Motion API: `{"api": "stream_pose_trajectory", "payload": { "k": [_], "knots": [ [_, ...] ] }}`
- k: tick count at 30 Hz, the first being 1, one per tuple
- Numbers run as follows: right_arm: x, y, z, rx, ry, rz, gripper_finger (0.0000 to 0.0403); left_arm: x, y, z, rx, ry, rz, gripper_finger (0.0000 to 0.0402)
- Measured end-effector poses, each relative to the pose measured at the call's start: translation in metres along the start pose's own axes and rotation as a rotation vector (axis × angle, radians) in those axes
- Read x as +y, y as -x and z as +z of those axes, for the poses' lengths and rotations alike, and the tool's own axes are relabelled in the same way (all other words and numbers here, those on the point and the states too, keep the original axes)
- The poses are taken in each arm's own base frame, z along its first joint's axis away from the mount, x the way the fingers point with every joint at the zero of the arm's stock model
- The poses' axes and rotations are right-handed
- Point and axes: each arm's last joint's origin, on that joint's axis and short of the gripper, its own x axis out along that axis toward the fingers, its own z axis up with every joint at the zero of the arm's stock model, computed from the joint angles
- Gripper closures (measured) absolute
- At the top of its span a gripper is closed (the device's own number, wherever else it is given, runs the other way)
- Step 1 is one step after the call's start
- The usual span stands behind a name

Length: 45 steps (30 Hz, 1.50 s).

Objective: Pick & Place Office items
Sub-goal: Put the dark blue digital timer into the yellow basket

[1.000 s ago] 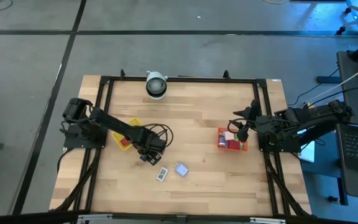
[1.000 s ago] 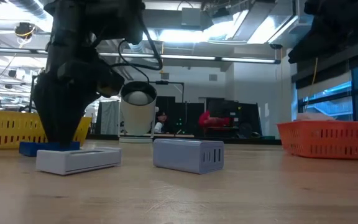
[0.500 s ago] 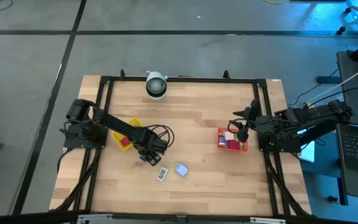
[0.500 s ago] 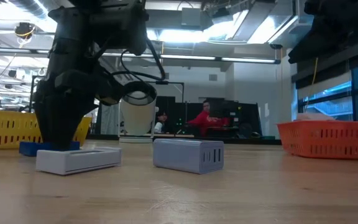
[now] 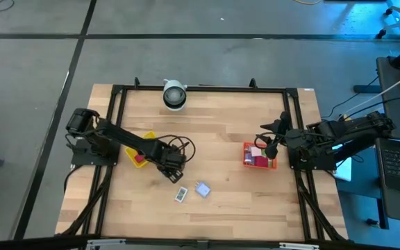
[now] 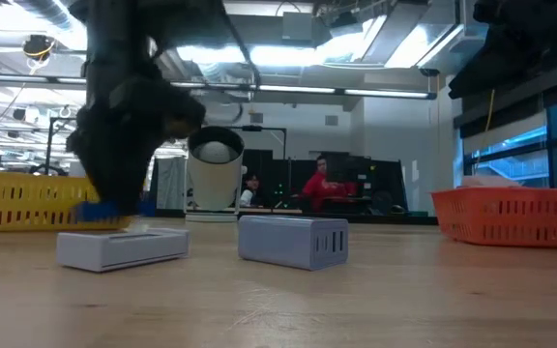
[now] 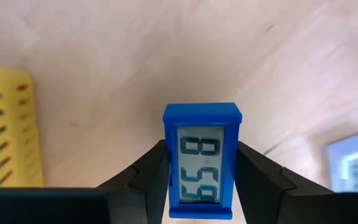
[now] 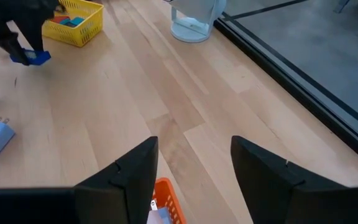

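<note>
Roughly halfway is how the sorting is judged to stand: several office items are already gathered in the red-orange tray (image 5: 260, 157) and a few more in the yellow tray (image 5: 139, 148), while two pieces are left out on the wooden surface (image 5: 228, 125), a flat white item (image 5: 180, 195) and a pale blue block (image 5: 202, 189), both lying apart from the yellow tray on its near-edge side. A third piece, a dark blue clock (image 7: 200, 158) with a digital display, is gripped between the fingers of the left end effector (image 5: 173, 171), which are closed narrowly on its two sides; in the low view it is seen lifted clear of the surface, just beside the yellow tray. The right end effector (image 8: 193, 167) is held with its fingers partly open and empty, above the red-orange tray, well apart from the yellow tray.
</note>
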Motion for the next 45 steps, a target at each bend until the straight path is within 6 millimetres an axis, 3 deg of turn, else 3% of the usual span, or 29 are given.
{"api": "stream_pose_trajectory", "payload": {
  "k": [5, 11, 17, 20, 23, 33, 45],
  "knots": [
    [0.000, 0.000, 0.000, 0.000, -0.002, 0.000, 0.0199, 0.002, 0.019, 0.003, -0.134, -0.002, -0.015, 0.0249],
    [0.000, 0.000, 0.000, 0.002, -0.005, 0.000, 0.0199, 0.011, 0.061, 0.000, -0.390, -0.024, -0.022, 0.0254],
    [0.001, 0.000, 0.000, 0.008, -0.006, 0.014, 0.0199, 0.037, 0.112, -0.027, -0.690, -0.041, 0.067, 0.0248],
    [0.001, 0.000, 0.000, 0.008, -0.006, 0.014, 0.0199, 0.055, 0.125, -0.043, -0.815, 0.003, 0.037, 0.0247],
    [0.001, 0.000, 0.000, 0.009, -0.007, 0.014, 0.0199, 0.074, 0.120, -0.057, -0.851, 0.028, 0.006, 0.0246],
    [0.002, -0.001, -0.001, 0.025, -0.089, 0.036, 0.0199, 0.118, 0.062, -0.082, -0.739, 0.143, -0.024, 0.0249],
    [0.002, -0.002, -0.001, 0.028, -0.107, 0.035, 0.0199, 0.126, 0.050, -0.084, -0.581, 0.142, -0.023, 0.0249]
  ]
}}
